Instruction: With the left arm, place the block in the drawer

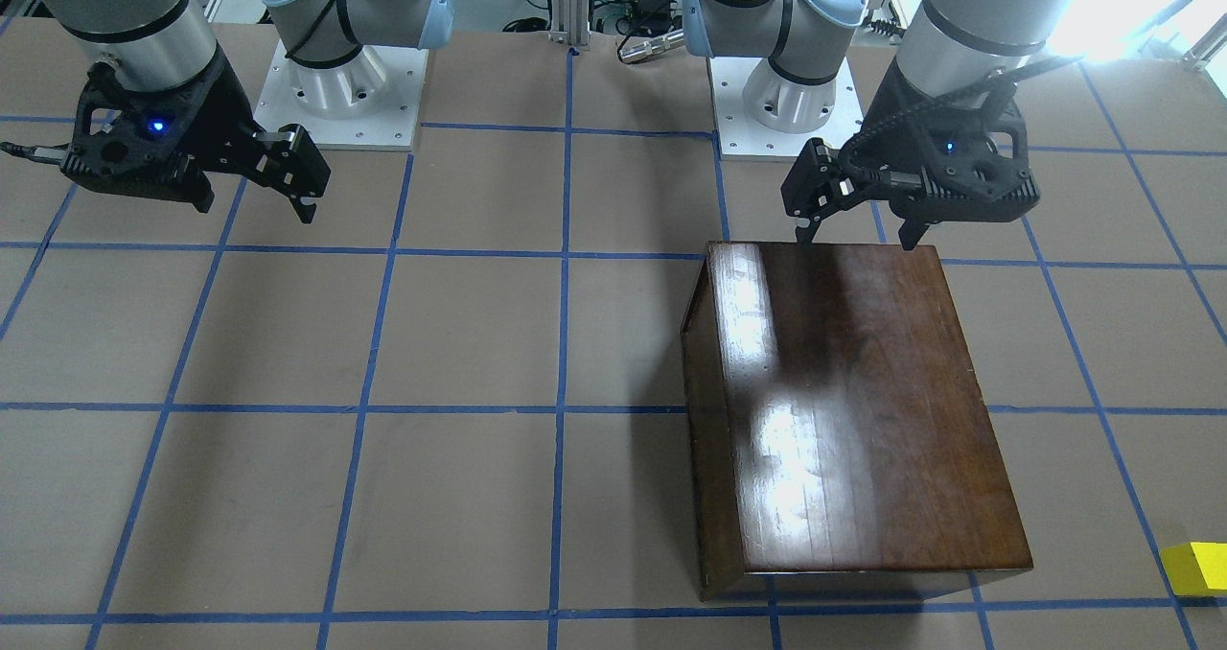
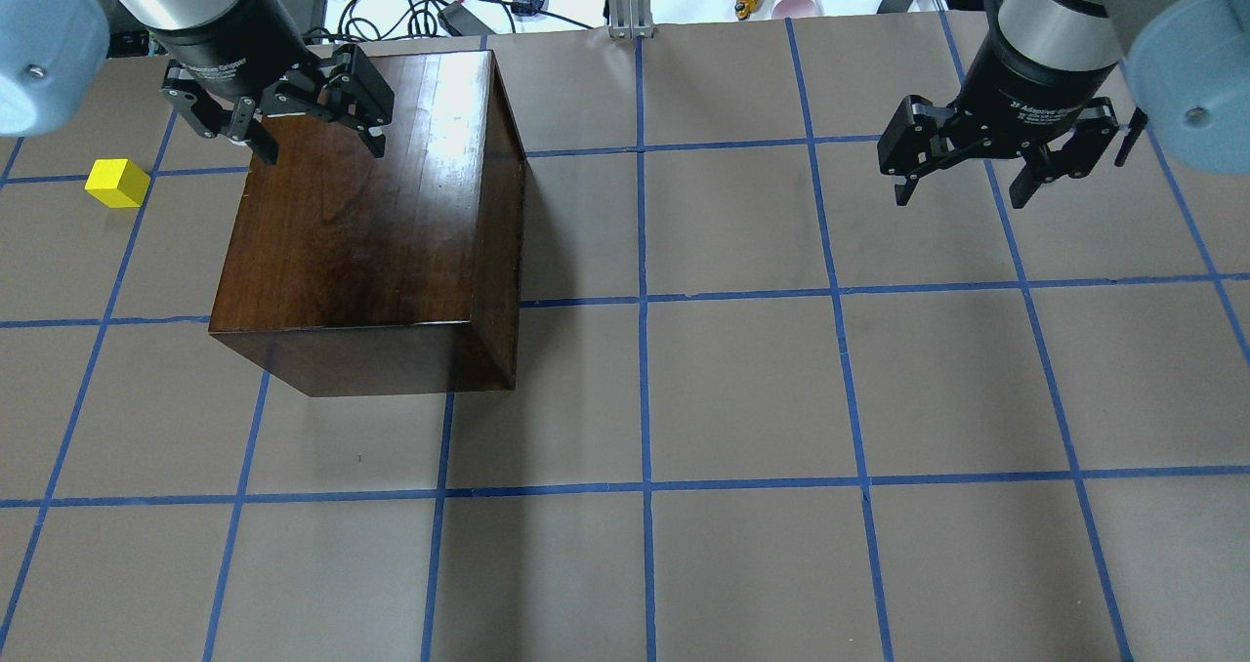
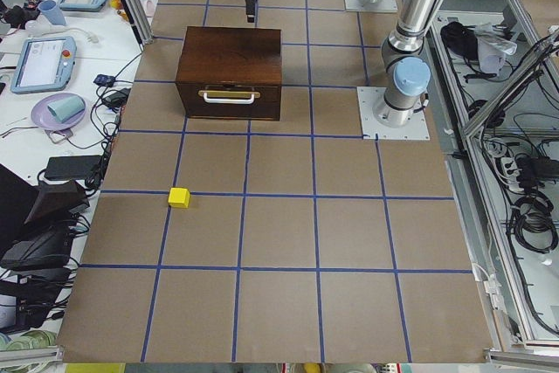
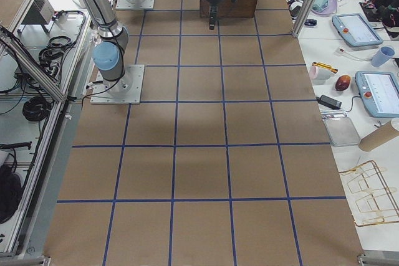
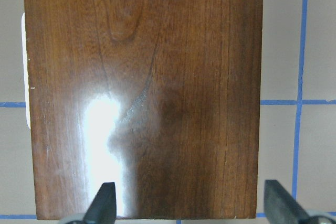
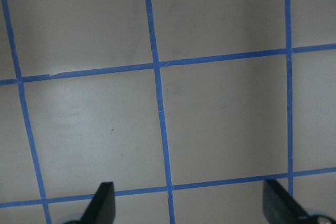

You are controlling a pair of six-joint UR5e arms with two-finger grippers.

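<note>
Brightly lit from above, sharp throughout; white glare across the glossy box (image 1: 778, 444), soft shadow beside it on the desk (image 2: 684, 398).

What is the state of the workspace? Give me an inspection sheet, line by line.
Surface: table, brown with a blue tape grid.
Job's things: block on the table, apart from the box; drawer shut.
Clutter: nothing seen.
End effectors: left end effector open above the box's top; right end effector open over bare table.
Cables: ribbed cable loops over the left wrist.
Surroundings: pendants beside the table.
</note>
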